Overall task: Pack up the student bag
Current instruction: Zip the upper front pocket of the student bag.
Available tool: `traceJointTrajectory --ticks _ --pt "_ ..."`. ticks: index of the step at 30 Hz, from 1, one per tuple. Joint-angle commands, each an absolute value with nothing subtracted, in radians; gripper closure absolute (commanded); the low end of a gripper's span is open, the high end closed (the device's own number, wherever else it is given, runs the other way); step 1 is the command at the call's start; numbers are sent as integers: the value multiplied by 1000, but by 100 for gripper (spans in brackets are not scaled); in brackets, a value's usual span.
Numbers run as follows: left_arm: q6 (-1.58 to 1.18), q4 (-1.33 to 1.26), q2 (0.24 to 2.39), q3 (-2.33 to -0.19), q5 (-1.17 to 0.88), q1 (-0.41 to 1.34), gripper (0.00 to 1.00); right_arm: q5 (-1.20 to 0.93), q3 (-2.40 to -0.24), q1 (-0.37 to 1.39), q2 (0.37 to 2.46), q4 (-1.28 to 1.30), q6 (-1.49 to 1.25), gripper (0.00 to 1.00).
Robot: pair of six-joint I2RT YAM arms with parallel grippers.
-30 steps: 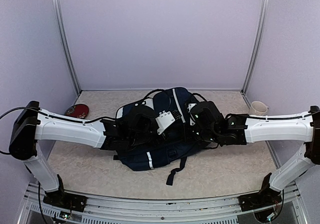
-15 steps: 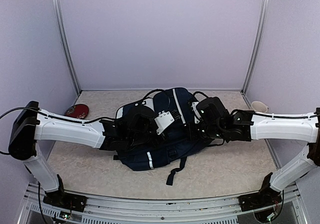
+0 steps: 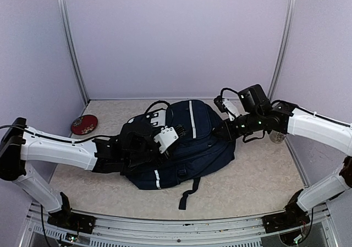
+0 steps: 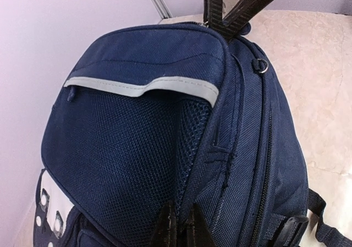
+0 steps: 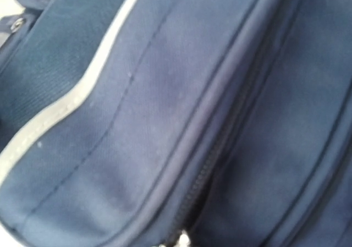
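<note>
The student bag (image 3: pixel 190 140), dark navy with a thin white stripe, lies mid-table with its right end lifted. My left gripper (image 3: pixel 142 149) is at its left side. In the left wrist view its two black fingertips (image 4: pixel 180 228) are shut on the seam beside the mesh pocket (image 4: pixel 126 159). My right gripper (image 3: pixel 224 131) is at the bag's raised right end. From the left wrist view its black fingers (image 4: pixel 224 28) meet on the bag's top edge. The right wrist view shows blurred navy fabric, a zip (image 5: pixel 220 153) and a metal glint at the bottom edge; no fingers show.
A dark red round dish (image 3: pixel 83 124) lies at the back left of the table. A white cup (image 3: pixel 277 137) stands at the right, partly hidden behind my right arm. A black strap (image 3: pixel 188 192) trails from the bag toward the near edge. Lilac walls close three sides.
The right gripper shut on the bag and rose toward the back right, lifting that end. The left arm drew leftward, still holding the bag.
</note>
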State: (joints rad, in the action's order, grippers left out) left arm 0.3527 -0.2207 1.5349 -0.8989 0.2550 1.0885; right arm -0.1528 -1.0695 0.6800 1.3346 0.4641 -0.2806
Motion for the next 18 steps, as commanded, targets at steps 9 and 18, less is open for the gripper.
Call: traceJointTrajectory --ticks 9,18 --pt "314 -133 1343 -797 573 869 100 -230 -1078 713 1428 326 -189 100" --pt "394 -173 1152 -720 80 873 17 -466 -1078 841 1574 -18 -353 100"
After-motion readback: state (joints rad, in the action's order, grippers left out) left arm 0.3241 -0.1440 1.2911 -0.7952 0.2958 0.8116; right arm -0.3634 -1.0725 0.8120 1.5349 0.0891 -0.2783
